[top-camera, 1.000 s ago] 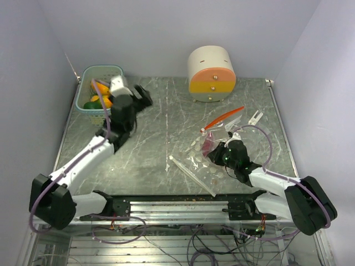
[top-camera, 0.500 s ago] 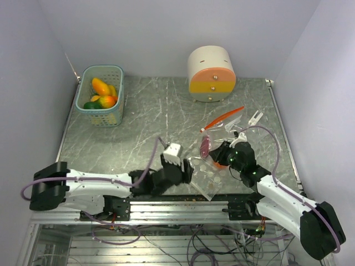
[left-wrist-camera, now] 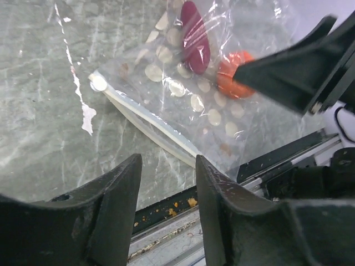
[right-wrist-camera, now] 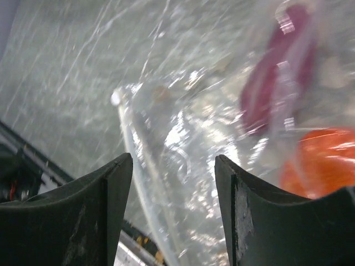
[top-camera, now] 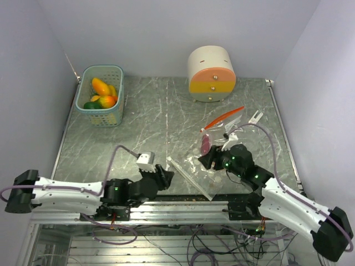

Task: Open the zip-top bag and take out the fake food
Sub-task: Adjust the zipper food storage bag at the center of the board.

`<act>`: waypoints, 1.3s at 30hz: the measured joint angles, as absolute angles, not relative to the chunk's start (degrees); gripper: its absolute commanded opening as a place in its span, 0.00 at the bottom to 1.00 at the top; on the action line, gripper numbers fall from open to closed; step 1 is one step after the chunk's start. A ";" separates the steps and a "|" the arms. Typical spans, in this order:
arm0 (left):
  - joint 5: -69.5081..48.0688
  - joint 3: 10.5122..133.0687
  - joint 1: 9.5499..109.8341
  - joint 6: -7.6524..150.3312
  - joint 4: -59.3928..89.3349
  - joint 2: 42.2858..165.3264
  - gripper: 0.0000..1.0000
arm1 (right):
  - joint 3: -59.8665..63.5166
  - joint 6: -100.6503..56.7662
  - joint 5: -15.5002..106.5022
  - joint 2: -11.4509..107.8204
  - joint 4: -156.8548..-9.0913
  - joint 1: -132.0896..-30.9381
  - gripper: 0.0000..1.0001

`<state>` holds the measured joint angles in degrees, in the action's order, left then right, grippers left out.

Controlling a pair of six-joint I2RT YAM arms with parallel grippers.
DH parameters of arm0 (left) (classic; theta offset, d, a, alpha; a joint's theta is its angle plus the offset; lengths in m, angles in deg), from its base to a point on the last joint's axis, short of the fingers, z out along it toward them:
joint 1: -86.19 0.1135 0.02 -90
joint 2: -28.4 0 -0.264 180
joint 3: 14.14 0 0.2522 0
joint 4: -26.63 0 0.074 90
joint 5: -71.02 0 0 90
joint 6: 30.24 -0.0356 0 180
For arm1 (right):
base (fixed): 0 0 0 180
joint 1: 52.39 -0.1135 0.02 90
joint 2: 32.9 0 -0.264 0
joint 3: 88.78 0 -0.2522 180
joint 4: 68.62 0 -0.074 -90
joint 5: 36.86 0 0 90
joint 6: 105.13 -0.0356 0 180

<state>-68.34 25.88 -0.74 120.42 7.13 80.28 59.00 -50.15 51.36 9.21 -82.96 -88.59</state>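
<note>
The clear zip-top bag (top-camera: 194,162) lies flat near the table's front edge, its zip strip (left-wrist-camera: 145,117) facing left. Inside it show a dark purple piece of fake food (left-wrist-camera: 194,36) and an orange piece (left-wrist-camera: 232,77). My right gripper (right-wrist-camera: 173,163) hovers open just over the bag, the plastic below its fingers, nothing pinched. In the top view it (top-camera: 208,160) covers the bag's right part. My left gripper (left-wrist-camera: 169,166) stands open and empty, well above the table at the front edge, a short way left of the zip strip. From above it (top-camera: 162,178) sits beside the zip strip's far left end.
A teal basket (top-camera: 101,117) at the back left holds yellow, orange and green fake fruit (top-camera: 101,88). A cream-and-orange round container (top-camera: 211,73) stands at the back. A long orange-red piece (top-camera: 224,117) and a small white clip (top-camera: 255,117) lie behind the bag.
My left arm has swung from the basket down to the front edge beside the bag, its jaws narrowing. My right gripper has opened and risen over the bag.
</note>
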 measured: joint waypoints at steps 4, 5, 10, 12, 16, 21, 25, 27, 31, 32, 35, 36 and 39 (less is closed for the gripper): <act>-70.29 21.58 -0.74 121.41 5.64 71.08 0.55 | 54.52 -50.26 57.26 13.63 -88.12 -101.29 0.55; -70.92 20.88 -0.74 122.13 4.35 69.37 0.56 | 52.88 -50.39 59.25 15.72 -88.90 -104.53 0.55; -72.56 18.80 -0.74 124.90 -0.78 64.04 0.63 | 48.44 -50.87 68.10 27.88 -90.28 -116.07 0.60; -72.67 18.52 -0.74 125.84 -1.88 63.12 0.64 | 47.50 -50.85 70.27 32.66 -91.18 -117.95 0.60; -72.69 18.36 -0.74 127.68 -3.27 63.32 0.64 | 43.77 -50.83 75.21 40.90 -94.15 -120.09 0.50; -72.56 18.30 -0.74 127.99 -3.56 66.53 0.62 | 40.75 -50.90 80.36 43.20 -95.90 -120.70 0.10; -71.56 18.28 -0.74 127.48 -1.77 71.18 0.61 | 40.38 -51.09 82.40 42.35 -96.05 -120.70 0.00; -70.64 18.10 -0.74 126.76 1.25 73.74 0.60 | 40.27 -51.05 82.75 41.38 -96.03 -120.70 0.00; -68.45 16.70 -0.74 125.12 11.20 79.43 0.60 | 39.64 -51.03 82.75 39.57 -95.55 -120.70 0.00; -67.89 16.37 -0.74 124.66 13.67 80.91 0.60 | 39.64 -51.07 82.64 39.07 -95.37 -120.72 0.00; -66.16 16.16 -0.74 122.78 19.98 84.04 0.57 | 39.64 -51.09 81.92 37.14 -94.67 -120.70 0.00; -65.79 16.16 -0.74 122.24 21.64 84.26 0.56 | 39.64 -51.11 81.65 36.51 -94.39 -120.70 0.00; -64.41 16.09 -0.20 120.71 27.24 83.99 0.44 | 39.64 -51.27 80.76 34.65 -93.14 -120.70 0.00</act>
<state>-64.41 16.09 -0.20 120.71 27.24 83.99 39.64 -51.27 80.76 34.65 -93.14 -120.70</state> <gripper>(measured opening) 0.542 0.007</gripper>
